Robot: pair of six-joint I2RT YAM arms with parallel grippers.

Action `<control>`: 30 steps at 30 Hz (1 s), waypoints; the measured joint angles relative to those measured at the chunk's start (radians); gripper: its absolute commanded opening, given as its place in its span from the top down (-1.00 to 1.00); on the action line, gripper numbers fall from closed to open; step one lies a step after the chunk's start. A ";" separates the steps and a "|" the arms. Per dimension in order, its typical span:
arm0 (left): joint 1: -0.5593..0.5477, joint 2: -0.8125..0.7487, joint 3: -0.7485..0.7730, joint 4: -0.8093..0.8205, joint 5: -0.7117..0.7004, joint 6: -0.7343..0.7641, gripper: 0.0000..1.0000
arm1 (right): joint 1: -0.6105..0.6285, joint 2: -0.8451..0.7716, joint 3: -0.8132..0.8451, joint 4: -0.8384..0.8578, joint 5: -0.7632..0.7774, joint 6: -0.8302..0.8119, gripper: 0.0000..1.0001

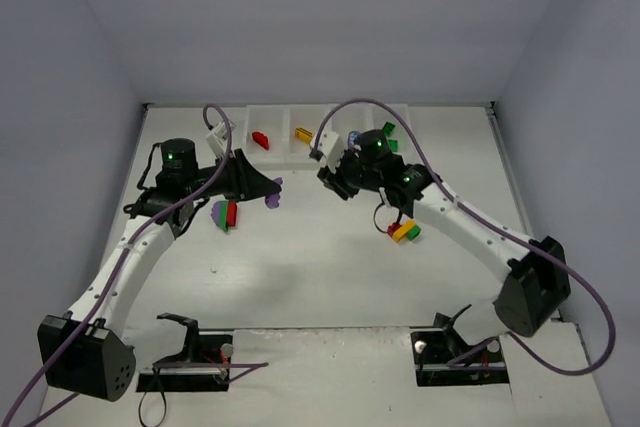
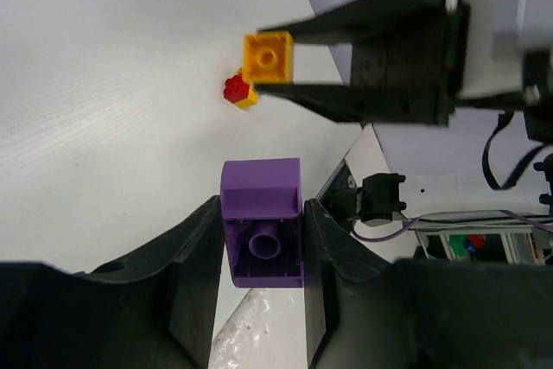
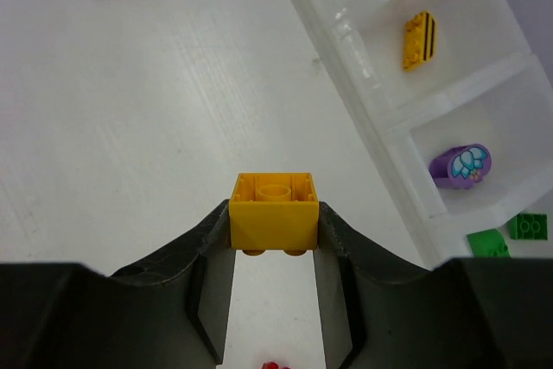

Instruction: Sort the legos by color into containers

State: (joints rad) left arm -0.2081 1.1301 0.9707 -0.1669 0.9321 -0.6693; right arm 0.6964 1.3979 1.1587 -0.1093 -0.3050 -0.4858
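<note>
Legos [image 1: 272, 199] in grasp: one purple [image 2: 262, 222], one yellow-orange [image 3: 274, 211]

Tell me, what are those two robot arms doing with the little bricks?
They are sorting bricks by colour. The left claw is shut on a purple brick, and the right claw is shut on a yellow brick. The row of white bins already holds a few bricks. One mixed clump and another clump lie loose on the table.
</note>
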 measured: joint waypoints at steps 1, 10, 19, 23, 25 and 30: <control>0.000 -0.007 0.000 -0.007 -0.008 0.006 1.00 | -0.021 0.038 0.023 0.018 0.002 0.018 0.94; 0.000 -0.130 -0.006 -0.092 -0.102 0.063 1.00 | -0.103 0.549 0.456 0.114 0.090 0.190 0.81; 0.000 -0.232 -0.020 -0.209 -0.201 0.094 1.00 | -0.120 0.908 0.779 0.126 0.195 0.307 0.11; 0.000 -0.260 -0.027 -0.236 -0.228 0.094 1.00 | -0.126 0.971 0.856 0.129 0.223 0.335 -0.19; 0.000 -0.272 -0.036 -0.243 -0.238 0.094 1.00 | -0.132 0.979 0.874 0.129 0.232 0.349 -0.30; 0.000 -0.277 -0.058 -0.241 -0.270 0.085 1.00 | -0.140 0.969 0.877 0.145 0.243 0.372 -0.29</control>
State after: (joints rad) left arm -0.2081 0.8532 0.9127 -0.4084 0.6624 -0.5846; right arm 0.5568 2.3669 2.0361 0.0360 -0.0616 -0.1143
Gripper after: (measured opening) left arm 0.302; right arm 0.654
